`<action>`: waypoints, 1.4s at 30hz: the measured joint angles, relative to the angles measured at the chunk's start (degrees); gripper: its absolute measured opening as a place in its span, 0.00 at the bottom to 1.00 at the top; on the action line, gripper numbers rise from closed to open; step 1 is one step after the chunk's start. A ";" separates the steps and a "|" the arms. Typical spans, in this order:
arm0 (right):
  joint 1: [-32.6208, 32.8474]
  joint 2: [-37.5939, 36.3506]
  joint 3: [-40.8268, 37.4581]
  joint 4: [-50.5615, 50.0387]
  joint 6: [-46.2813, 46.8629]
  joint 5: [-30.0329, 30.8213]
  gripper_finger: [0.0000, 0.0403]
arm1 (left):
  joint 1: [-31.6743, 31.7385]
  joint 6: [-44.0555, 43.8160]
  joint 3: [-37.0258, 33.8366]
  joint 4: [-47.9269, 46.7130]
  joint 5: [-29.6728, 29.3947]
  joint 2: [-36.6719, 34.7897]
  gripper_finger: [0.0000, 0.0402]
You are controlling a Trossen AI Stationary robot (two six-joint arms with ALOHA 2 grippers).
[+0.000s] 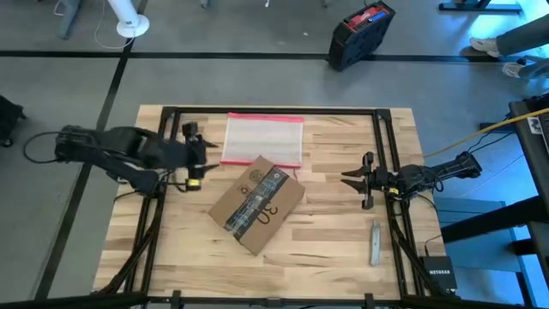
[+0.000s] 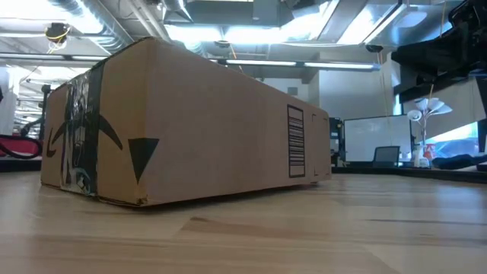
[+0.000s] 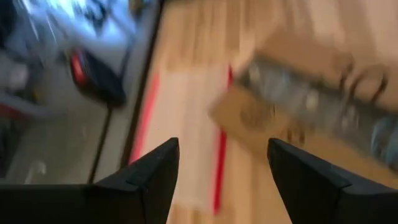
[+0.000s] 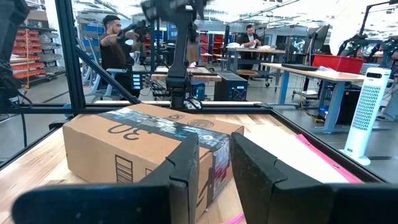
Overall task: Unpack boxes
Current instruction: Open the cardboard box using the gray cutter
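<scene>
Box (image 2: 190, 125) fills low view, sealed, tape strip (image 1: 255, 202) intact; centre of high view. Left gripper (image 1: 196, 159) left of it, jaws wide, empty. Right gripper (image 1: 356, 178) right of centre, jaws narrow, empty. Risk: off-centre contact shoves box onto pouch (image 1: 262, 137).

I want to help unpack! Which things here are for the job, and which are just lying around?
For the job:
- cardboard box, still taped shut
- left gripper, open, beside the box
- right gripper, waiting at the right side, holding nothing
- small grey box cutter

Just lying around:
- clear pouch with red edges
- black and red case on the floor
</scene>
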 joint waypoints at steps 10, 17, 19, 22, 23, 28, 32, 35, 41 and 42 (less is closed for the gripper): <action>0.00 0.01 -0.02 0.00 0.00 -0.02 0.21 | -2.37 -8.88 -25.76 19.02 2.88 -5.21 0.59; 0.00 -0.01 -0.02 0.02 0.00 0.00 0.21 | -2.99 0.39 -47.62 69.51 5.78 -7.93 0.59; 0.00 -0.01 -0.02 0.00 0.00 -0.02 0.21 | -1.90 3.45 -52.93 86.90 7.22 -6.57 0.59; 0.00 0.00 -0.02 0.00 0.00 -0.01 0.21 | 0.55 6.91 -57.74 110.60 10.47 -3.32 0.59; 0.00 -0.01 -0.01 0.00 0.00 -0.01 0.21 | 1.40 7.67 -58.18 116.68 11.86 -2.25 0.59; 0.00 0.01 0.00 0.02 0.00 -0.02 0.21 | 4.87 11.21 -53.85 132.37 21.64 1.67 0.59; 0.00 -0.01 -0.01 0.00 0.00 0.00 0.21 | 5.80 13.17 -45.71 131.24 26.63 2.73 0.59; 0.00 0.01 0.00 0.00 0.00 -0.02 0.21 | 5.79 15.37 -38.74 124.51 27.70 3.04 0.59; 0.00 0.00 -0.02 0.00 0.00 -0.01 0.21 | 6.25 19.76 -23.66 99.17 27.52 3.11 0.59; 0.00 0.01 -0.01 0.00 0.00 -0.02 0.21 | 6.57 19.81 -21.23 95.30 27.17 3.29 0.59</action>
